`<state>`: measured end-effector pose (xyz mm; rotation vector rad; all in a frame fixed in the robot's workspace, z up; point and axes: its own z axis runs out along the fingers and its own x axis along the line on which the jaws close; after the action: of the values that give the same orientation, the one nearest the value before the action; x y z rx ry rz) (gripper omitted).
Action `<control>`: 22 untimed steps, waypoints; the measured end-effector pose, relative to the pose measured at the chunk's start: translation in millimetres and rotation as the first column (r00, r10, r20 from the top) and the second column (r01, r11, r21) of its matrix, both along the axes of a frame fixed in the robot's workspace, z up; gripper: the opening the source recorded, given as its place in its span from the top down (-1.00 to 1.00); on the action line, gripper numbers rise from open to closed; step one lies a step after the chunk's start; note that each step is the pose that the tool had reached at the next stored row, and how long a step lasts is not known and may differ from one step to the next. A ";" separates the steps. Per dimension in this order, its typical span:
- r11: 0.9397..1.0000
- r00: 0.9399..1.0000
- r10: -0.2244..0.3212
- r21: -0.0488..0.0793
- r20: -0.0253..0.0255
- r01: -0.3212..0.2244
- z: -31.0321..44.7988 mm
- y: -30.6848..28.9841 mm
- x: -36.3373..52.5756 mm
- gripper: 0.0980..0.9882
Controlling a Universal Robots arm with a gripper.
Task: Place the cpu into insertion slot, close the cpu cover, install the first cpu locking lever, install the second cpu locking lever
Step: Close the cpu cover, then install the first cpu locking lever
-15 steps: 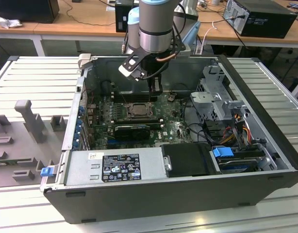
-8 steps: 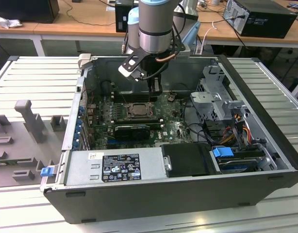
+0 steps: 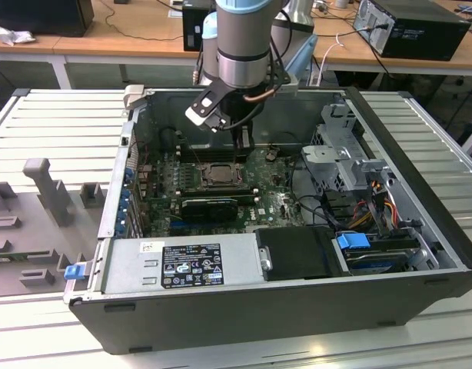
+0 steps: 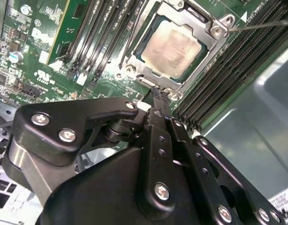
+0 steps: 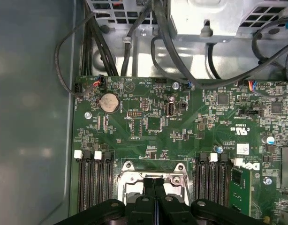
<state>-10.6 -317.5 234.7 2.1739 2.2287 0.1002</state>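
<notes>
Exterior view: arm comes in from the far side and drops steeply into the open computer case point(image 3: 420, 192), wrist pointing down. The gripper point(image 3: 242, 146) hangs just above the insertion slot point(image 3: 221, 173) near the middle of the green motherboard point(image 3: 278, 204).

Pincer: in both wrist views I see the two black fingers pressed together with no gap. In the second wrist view the gripper point(image 4: 158, 91) has its tip at the rim of the insertion slot point(image 4: 127, 70). It pinches nothing there. In the first wrist view the gripper point(image 5: 153, 180) sits directly over the insertion slot point(image 5: 130, 169).

The cpu point(image 4: 171, 43) lies flat in the slot, silvery face up. It is square, so I note no long axis. The cpu cover point(image 4: 204, 58) is down over it, and the chip shows through its window. A thin metal rod point(image 4: 261, 24) runs from a screwed corner of the socket out across the black memory slots point(image 4: 238, 61).

Case contents, exterior view: motherboard on the floor, grey power supply point(image 3: 182, 265) along the near wall, a drive with a blue tab point(image 3: 353, 241) at the exterior view's right. The case rests on a slatted metal table point(image 3: 59, 123). First wrist view also shows a coin cell battery point(image 5: 109, 101) on the board.
</notes>
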 end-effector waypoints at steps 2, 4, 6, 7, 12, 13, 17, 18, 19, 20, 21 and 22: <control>1.000 1.000 0.008 0.001 0.000 -0.008 -3.8 -0.2 -1.1 0.98; 1.000 1.000 0.011 0.001 -0.001 -0.011 -5.1 -0.2 -3.9 0.98; 1.000 1.000 0.011 0.001 -0.001 -0.011 -5.7 -0.2 -8.7 0.98; 1.000 1.000 0.010 0.001 -0.002 -0.010 -5.9 -0.2 -11.2 0.98; 1.000 1.000 0.011 0.001 -0.002 -0.011 -6.8 -0.2 -29.1 0.98; 1.000 1.000 0.011 0.001 -0.002 -0.011 -6.8 -0.2 -32.1 0.98; 1.000 1.000 0.011 0.002 -0.002 -0.011 -6.8 -0.2 -36.7 0.98; 1.000 1.000 0.011 0.002 -0.002 -0.011 -6.9 -0.2 -37.7 0.98; 1.000 1.000 0.011 0.002 -0.002 -0.011 -6.9 -0.1 -38.2 0.98; 1.000 1.000 0.011 0.002 -0.002 -0.011 -6.9 -0.1 -38.4 0.98; 1.000 1.000 0.011 0.002 -0.002 -0.011 -6.8 -0.2 -38.7 0.98; 1.000 1.000 0.011 0.002 -0.002 -0.011 -5.7 -0.2 -38.7 0.98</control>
<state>-49.3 -317.7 229.0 2.1641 2.2422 0.1000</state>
